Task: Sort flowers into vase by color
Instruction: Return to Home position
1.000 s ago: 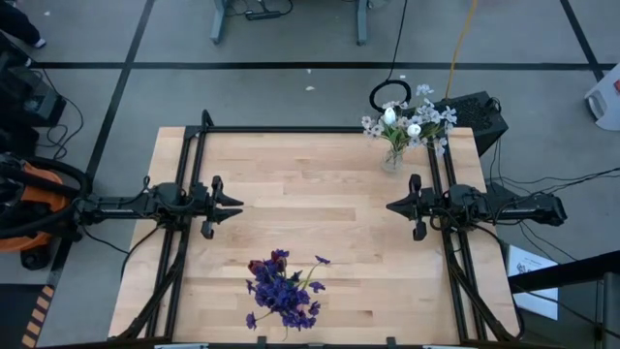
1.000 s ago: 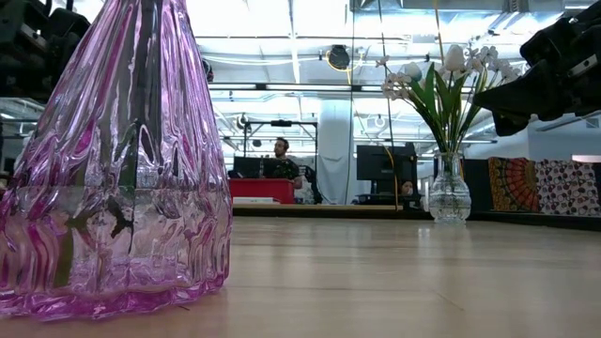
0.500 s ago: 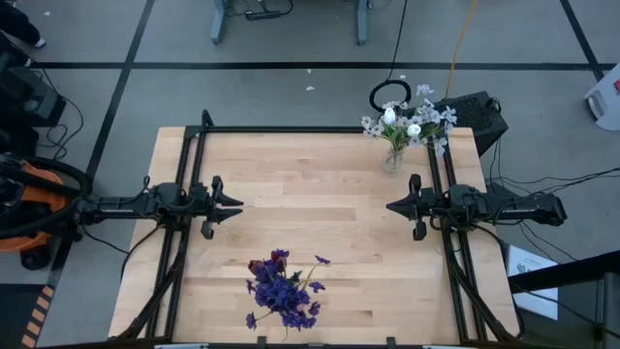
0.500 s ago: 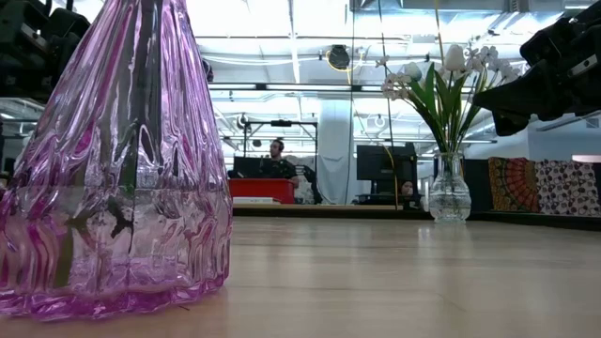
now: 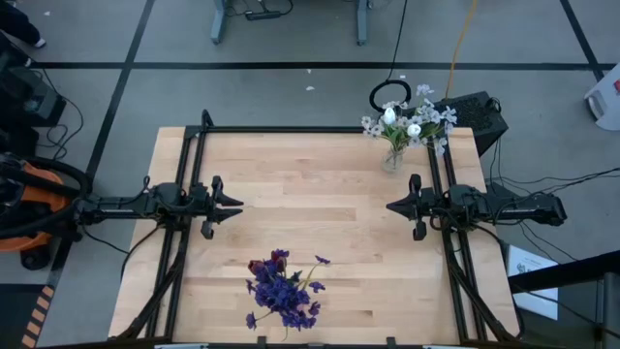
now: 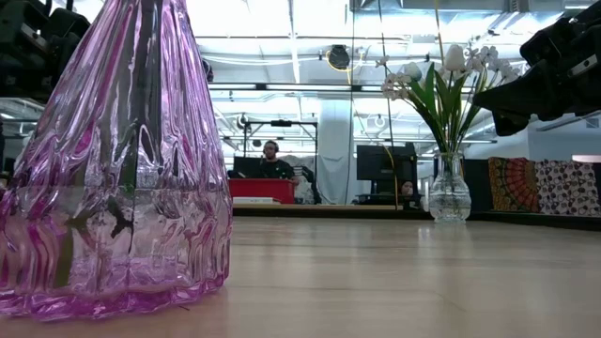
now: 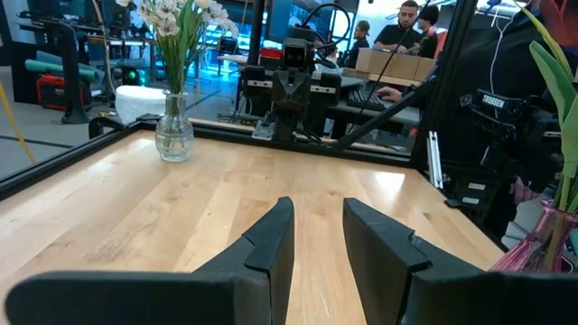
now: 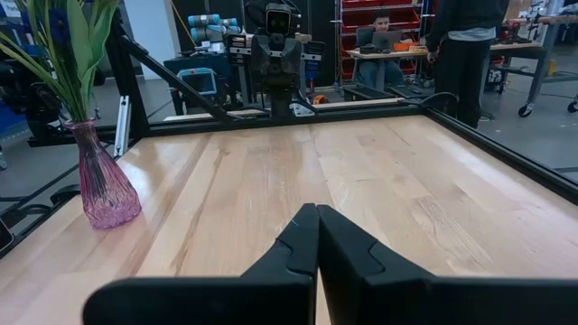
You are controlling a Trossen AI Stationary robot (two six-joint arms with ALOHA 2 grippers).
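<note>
Pale wooden table (image 5: 320,184) seen from above: the left hand (image 5: 238,207) hangs at the left side and the right hand (image 5: 390,206) faces it from the right, both empty. White flowers (image 5: 412,118) stand at the far right corner, purple flowers (image 5: 283,289) at the near edge.

Level with the table, a pink vase (image 6: 113,188) looms close. A clear vase (image 6: 449,195) farther back holds the white flowers.

The left wrist view shows that hand's fingers narrowly apart.

The right wrist view shows that hand's fingers pressed together.

Wood table (image 5: 320,204): pink vase (image 6: 113,188), clear vase (image 5: 392,159)

White flowers (image 5: 407,121) in clear vase (image 5: 392,160), purple flowers (image 5: 281,291) in pink vase (image 6: 122,188)
</note>
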